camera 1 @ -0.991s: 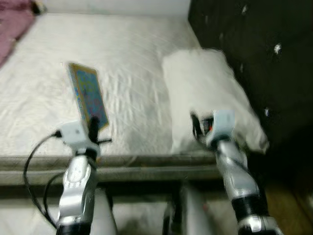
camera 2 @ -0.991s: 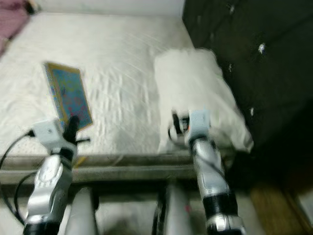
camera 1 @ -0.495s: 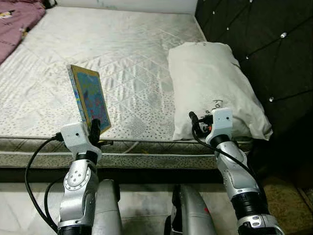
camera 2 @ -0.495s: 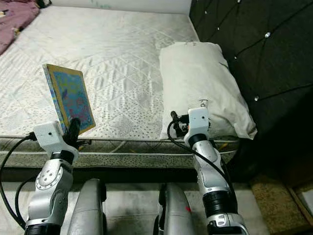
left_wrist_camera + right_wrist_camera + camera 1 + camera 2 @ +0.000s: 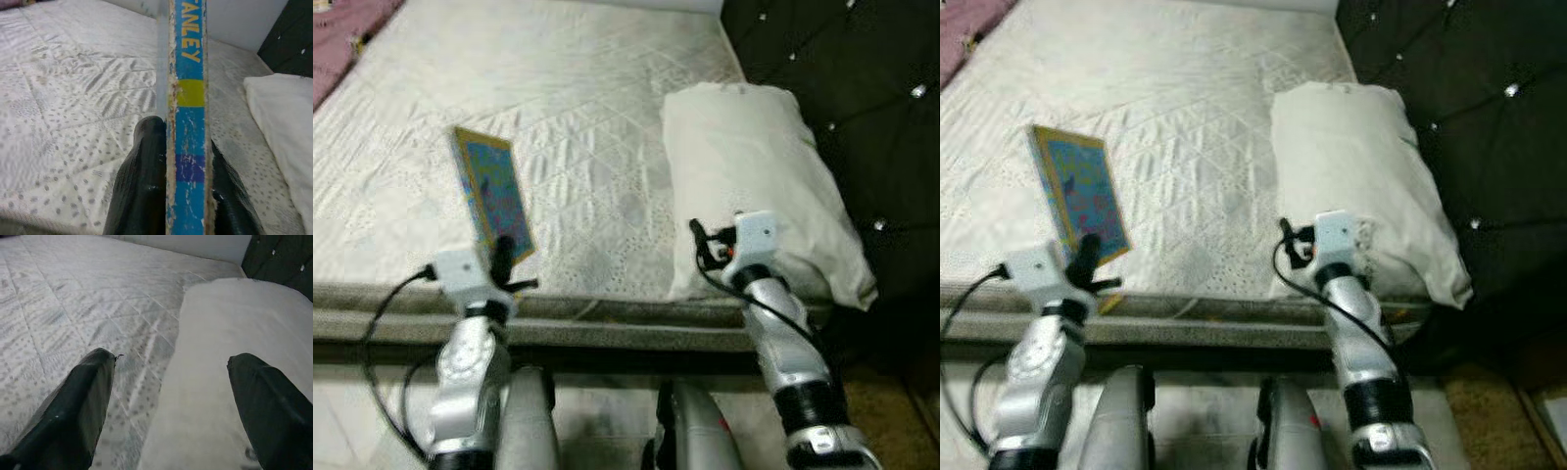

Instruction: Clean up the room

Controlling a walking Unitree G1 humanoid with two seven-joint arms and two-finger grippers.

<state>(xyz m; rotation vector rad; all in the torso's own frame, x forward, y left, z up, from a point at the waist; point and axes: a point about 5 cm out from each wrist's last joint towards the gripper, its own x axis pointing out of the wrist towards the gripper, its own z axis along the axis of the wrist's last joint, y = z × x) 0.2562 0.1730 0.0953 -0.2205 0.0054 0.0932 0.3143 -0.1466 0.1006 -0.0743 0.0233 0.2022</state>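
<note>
The left claw pinches the lower edge of a thin hardcover picture book with a blue patterned cover and yellow border, holding it upright above the near edge of the white quilted mattress, probably so it can be carried off as clutter. The right claw, fingers spread wide and holding nothing, hovers at the near end of the plump white pillow, which lies on the mattress beside the black tufted headboard, perhaps to straighten it.

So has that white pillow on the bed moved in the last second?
No. The pillow lies against the dark headboard at the mattress corner, as before. The whole picture shifted, so the camera moved, not the pillow.
</note>
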